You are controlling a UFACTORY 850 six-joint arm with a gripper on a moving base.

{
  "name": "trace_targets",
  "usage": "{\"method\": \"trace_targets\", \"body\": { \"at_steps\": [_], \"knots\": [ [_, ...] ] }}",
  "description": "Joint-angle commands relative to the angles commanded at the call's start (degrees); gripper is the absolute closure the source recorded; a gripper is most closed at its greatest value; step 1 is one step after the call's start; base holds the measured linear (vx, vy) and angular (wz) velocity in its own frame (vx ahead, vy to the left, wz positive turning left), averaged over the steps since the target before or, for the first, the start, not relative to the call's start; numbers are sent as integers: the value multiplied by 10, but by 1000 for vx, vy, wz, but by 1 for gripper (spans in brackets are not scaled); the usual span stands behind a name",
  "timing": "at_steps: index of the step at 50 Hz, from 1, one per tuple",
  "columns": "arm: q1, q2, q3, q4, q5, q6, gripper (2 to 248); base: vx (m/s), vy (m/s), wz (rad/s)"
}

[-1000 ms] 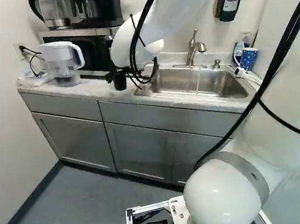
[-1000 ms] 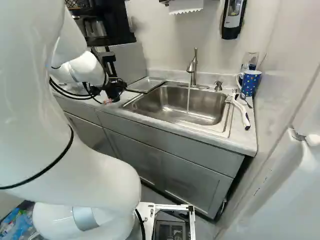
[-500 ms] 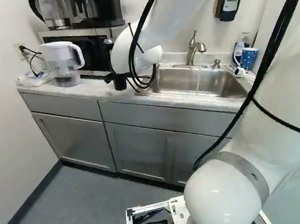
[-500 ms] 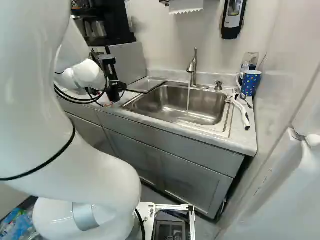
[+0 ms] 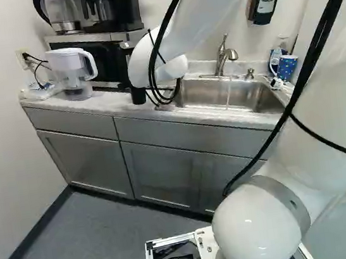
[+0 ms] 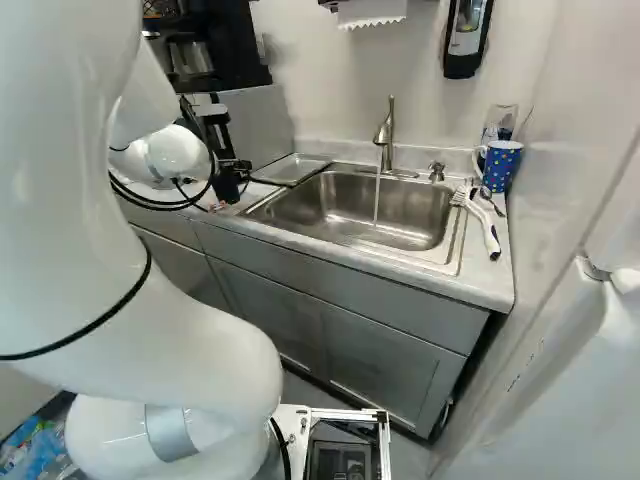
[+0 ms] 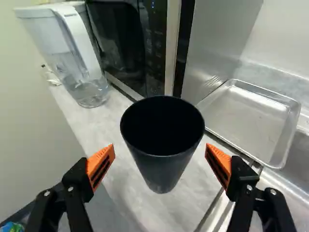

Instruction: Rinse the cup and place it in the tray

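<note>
Gripper (image 6: 234,166) open, fingers apart

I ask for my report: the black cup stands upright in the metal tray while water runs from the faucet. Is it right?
No: the wrist view shows the black cup upright on the counter, outside the metal tray. Water does run from the faucet.

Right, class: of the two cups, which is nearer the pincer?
The plain black cup, just ahead of the open pincer, no handle showing. The other, a dotted blue mug with a handle, stands across the sink.
</note>
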Motion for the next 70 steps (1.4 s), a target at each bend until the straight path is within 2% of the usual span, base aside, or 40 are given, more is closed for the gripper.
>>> {"method": "trace_targets", "body": {
  "at_steps": [39, 40, 45, 46, 50, 51, 55, 56, 70],
  "knots": [
    [0, -11, 3, 0, 6, 0, 5, 0, 0, 0],
    [0, -11, 3, 0, 6, 0, 41, 0, 0, 0],
    [0, -11, 3, 0, 6, 0, 41, 0, 0, 0],
    [0, -11, 3, 0, 6, 0, 79, 0, 0, 0],
    [0, -11, 3, 0, 6, 0, 79, 0, 0, 0],
    [0, -11, 3, 0, 6, 0, 116, 0, 0, 0],
    [0, -11, 3, 0, 6, 0, 116, 0, 0, 0],
    [0, -11, 3, 0, 6, 0, 126, 0, 0, 0],
    [-2, -6, 1, 0, 6, 0, 126, 0, 0, 0]
  ]
}}
